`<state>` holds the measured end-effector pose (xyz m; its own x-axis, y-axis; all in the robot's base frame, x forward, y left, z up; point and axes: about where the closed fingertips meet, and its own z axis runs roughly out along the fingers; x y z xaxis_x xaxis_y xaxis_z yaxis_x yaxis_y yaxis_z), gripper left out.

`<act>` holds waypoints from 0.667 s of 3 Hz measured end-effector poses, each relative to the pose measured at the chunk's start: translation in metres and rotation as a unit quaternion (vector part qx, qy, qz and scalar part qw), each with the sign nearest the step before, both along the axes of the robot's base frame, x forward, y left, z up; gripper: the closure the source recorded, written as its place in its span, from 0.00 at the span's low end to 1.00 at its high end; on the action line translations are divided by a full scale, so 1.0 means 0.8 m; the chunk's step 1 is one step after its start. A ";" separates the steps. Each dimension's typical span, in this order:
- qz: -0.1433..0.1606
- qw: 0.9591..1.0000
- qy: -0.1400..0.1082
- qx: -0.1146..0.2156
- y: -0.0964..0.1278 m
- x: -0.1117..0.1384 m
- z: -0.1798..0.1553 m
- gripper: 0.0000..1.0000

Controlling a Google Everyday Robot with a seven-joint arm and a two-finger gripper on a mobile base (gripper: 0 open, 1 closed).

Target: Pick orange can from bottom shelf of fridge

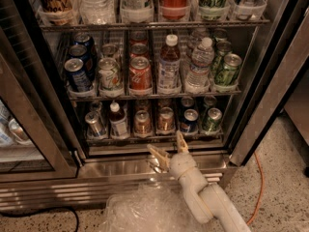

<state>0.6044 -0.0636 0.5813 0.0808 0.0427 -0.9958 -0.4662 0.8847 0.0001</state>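
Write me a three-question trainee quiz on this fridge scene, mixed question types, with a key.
1. True or false: the gripper is shut on an orange can.
2. On the bottom shelf, what stands just right of the two front orange cans? A) dark blue can B) water bottle C) red can
3. Short answer: which shelf holds the red Coca-Cola can?
Key: 1. False; the gripper is open and empty, in front of the steel sill below the bottom shelf. 2. A. 3. The top visible shelf.
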 end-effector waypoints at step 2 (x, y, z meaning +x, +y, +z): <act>-0.010 1.000 -0.006 0.003 -0.006 0.020 0.007 0.21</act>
